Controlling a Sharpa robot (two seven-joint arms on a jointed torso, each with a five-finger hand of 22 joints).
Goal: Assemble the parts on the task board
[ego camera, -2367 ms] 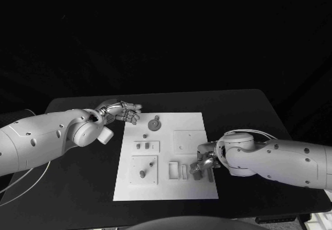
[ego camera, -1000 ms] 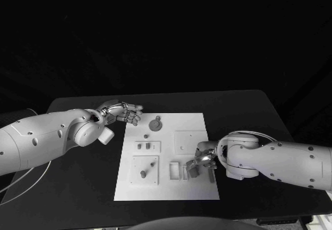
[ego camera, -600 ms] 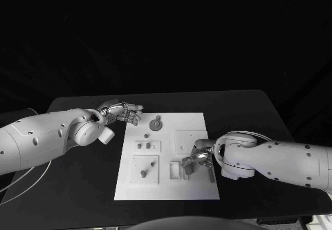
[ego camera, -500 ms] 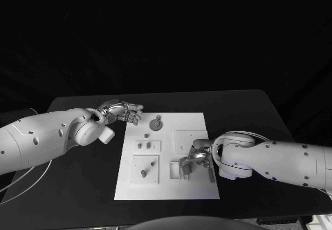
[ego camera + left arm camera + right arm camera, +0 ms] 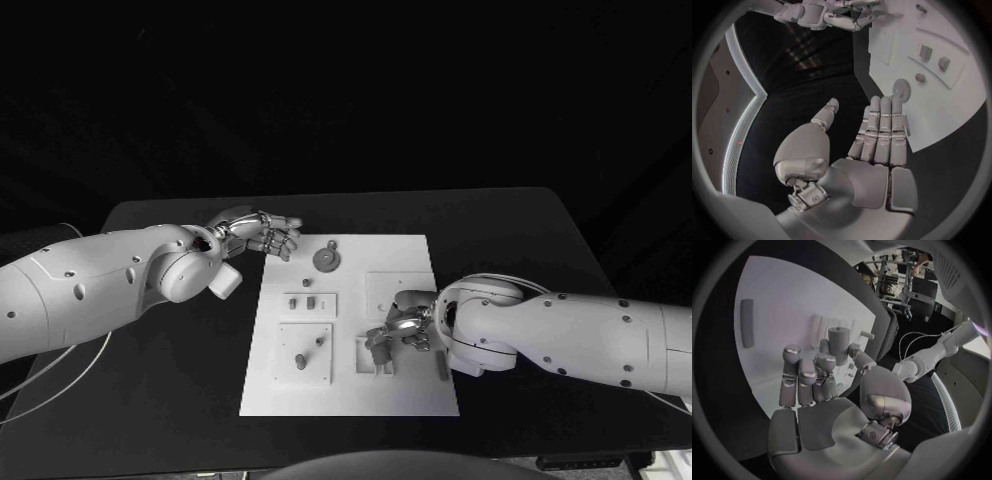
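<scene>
The white task board [image 5: 346,395] lies in the middle of the black table. My right hand [image 5: 400,332] hovers over the board's near middle, above two narrow slots [image 5: 364,356]. In the right wrist view this hand [image 5: 817,385] pinches a short grey peg [image 5: 839,342] between thumb and fingers. My left hand [image 5: 260,235] stays at the board's far left corner, fingers straight and holding nothing. The left wrist view shows that hand [image 5: 879,137] pointing toward a grey gear [image 5: 901,90] on the board [image 5: 942,115].
The gear [image 5: 325,260] sits at the board's far end. Two small pegs stand in a raised tile [image 5: 306,303], and another peg [image 5: 302,360] stands in the tile nearer me. A dark flat bar [image 5: 441,366] lies by the board's right edge.
My right hand has moved left from the board's right edge to above the slots, carrying the peg. The left hand has stayed where it was.
</scene>
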